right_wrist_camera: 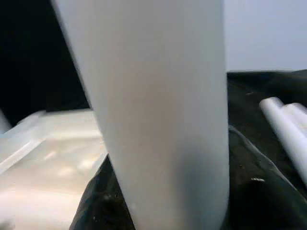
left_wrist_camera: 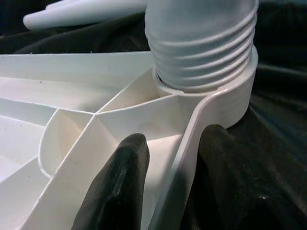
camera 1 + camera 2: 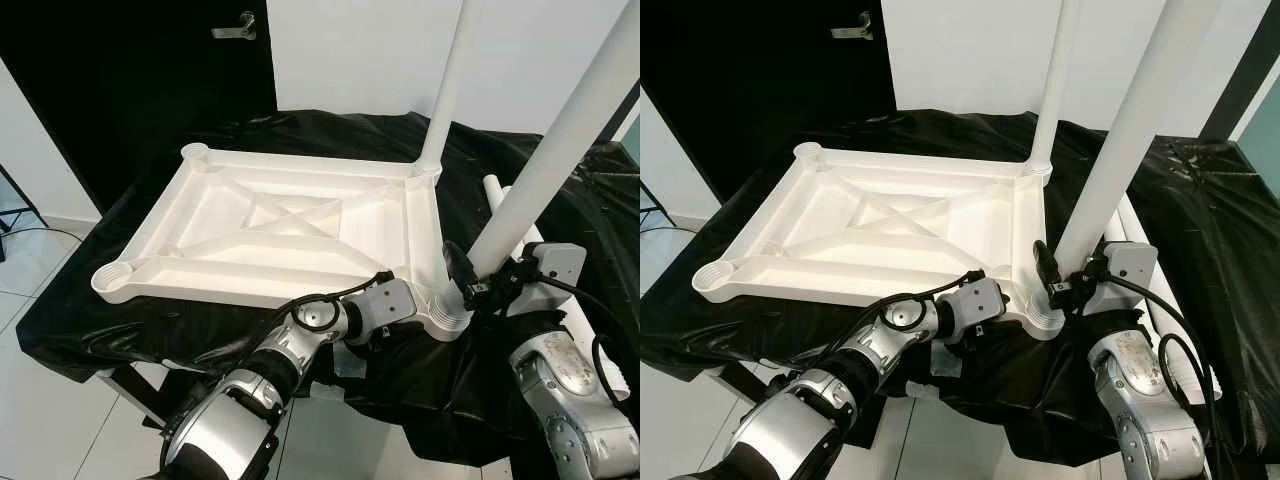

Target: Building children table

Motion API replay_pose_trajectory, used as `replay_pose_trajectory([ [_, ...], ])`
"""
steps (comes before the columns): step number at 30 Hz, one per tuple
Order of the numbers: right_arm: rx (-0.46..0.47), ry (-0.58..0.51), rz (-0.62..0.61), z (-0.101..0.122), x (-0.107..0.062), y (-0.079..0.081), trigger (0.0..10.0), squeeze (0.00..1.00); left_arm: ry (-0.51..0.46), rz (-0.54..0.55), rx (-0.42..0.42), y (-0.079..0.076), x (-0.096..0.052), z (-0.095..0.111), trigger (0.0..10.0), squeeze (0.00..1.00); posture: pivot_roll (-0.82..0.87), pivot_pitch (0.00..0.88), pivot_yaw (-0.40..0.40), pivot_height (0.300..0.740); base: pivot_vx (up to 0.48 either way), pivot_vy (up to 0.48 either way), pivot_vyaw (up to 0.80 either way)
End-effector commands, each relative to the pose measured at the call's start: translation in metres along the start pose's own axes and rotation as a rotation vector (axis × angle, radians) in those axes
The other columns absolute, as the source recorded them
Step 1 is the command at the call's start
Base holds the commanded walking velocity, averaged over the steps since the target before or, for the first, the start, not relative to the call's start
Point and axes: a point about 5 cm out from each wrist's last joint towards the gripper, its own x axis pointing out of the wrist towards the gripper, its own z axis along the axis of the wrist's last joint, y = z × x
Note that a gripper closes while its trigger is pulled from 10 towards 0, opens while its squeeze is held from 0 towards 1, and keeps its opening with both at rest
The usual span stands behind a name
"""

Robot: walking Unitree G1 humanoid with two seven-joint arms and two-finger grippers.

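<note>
With the upturned white tabletop (image 3: 270, 225) on the black cloth (image 3: 180, 330) as landmark, the left gripper (image 2: 168, 187) reaches in low, pinching its near rim beside the corner socket, while the right gripper (image 3: 468, 280) clasps the tilted leg (image 3: 540, 160) standing in that socket.

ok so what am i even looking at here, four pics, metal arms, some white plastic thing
It is a humanoid robot building a small table. The two wide pictures come from cameras in its head; the two close-ups come from cameras on its wrists. The white tabletop lies upside down on a black sheet. One leg already stands in the far corner. The left gripper pinches the tabletop's rim, a finger on each side. The right gripper holds a second leg, seated in the near corner socket. Spare legs lie beside.
</note>
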Motion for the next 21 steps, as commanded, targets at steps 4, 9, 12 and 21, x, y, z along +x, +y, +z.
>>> replay_pose_trajectory([
  [4,-0.012,0.311,-0.220,-0.062,-0.001,-0.009,10.0,0.00,-0.002,0.028,-0.146,-0.003,-0.010,-0.018,10.0,0.23,-0.15,0.000,0.000,0.740,0.000,0.000,0.00],
  [9,-0.010,0.313,-0.216,-0.062,0.001,-0.009,10.0,0.00,-0.053,0.010,-0.161,0.000,-0.014,-0.014,10.0,0.33,-0.15,0.000,0.000,0.740,0.000,0.000,0.00],
  [12,-0.010,0.315,-0.213,-0.062,0.001,-0.010,10.0,0.00,-0.093,-0.008,-0.163,0.001,-0.015,-0.010,10.0,0.85,-0.15,0.000,0.000,0.740,0.000,0.000,0.00],
  [21,-0.011,0.296,-0.236,-0.061,0.003,-0.009,10.0,0.00,-0.192,-0.014,-0.225,0.002,-0.017,0.000,10.0,0.00,-0.15,0.000,0.000,0.740,0.000,0.000,0.00],
])
